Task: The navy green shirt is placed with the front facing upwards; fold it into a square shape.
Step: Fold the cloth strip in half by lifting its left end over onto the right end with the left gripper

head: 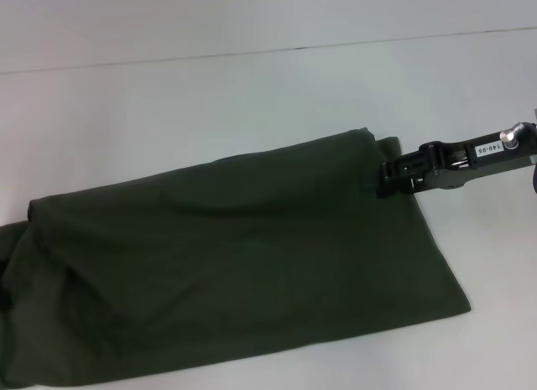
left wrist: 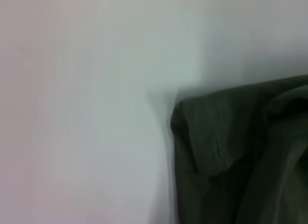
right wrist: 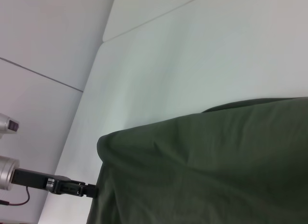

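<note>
The navy green shirt [head: 243,264] lies folded lengthwise into a long dark olive band, running from the table's near left toward the middle right. No print or collar shows. My right gripper [head: 388,177] reaches in from the right at the shirt's far right edge and is part open at the cloth there. The right wrist view shows my left gripper's black tip [right wrist: 91,191] meeting the edge of the shirt [right wrist: 207,161]. A folded corner of the shirt [left wrist: 240,151] fills the lower right of the left wrist view. My left gripper shows at the left of the right wrist view.
The shirt rests on a white table [head: 210,113], whose bare surface stretches behind it and to its right. A seam line [head: 252,54] crosses the far side. The shirt's left end runs off the near left of the head view.
</note>
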Tool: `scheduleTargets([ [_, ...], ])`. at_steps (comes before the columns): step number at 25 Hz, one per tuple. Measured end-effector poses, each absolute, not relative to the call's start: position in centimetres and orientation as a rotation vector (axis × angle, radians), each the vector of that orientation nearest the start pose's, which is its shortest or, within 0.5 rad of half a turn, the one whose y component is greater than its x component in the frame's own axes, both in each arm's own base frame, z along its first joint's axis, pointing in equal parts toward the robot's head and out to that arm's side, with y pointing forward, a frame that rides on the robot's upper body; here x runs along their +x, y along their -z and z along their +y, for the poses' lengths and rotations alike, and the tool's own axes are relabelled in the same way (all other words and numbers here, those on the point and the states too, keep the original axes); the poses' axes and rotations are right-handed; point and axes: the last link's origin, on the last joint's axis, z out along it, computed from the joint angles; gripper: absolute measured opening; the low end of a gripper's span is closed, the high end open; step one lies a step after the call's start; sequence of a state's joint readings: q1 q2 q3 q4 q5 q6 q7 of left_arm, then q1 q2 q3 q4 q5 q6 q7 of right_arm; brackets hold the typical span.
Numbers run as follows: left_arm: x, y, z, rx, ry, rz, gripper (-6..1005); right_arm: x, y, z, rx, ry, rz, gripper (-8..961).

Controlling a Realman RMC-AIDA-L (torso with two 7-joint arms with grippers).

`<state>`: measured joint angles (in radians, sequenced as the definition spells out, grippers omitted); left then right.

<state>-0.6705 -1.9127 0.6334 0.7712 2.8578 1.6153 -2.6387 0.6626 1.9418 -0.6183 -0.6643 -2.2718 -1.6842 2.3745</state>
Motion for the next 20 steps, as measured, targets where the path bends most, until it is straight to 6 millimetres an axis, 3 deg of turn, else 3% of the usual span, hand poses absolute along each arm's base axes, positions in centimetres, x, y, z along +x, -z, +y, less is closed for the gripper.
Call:
scheduleTargets([
  [20,-33.35,-7.47,33.92,2.401,0.402,2.443,739,26.36,-4.88,35.21,-2.451,-0.460,1.863,575],
])
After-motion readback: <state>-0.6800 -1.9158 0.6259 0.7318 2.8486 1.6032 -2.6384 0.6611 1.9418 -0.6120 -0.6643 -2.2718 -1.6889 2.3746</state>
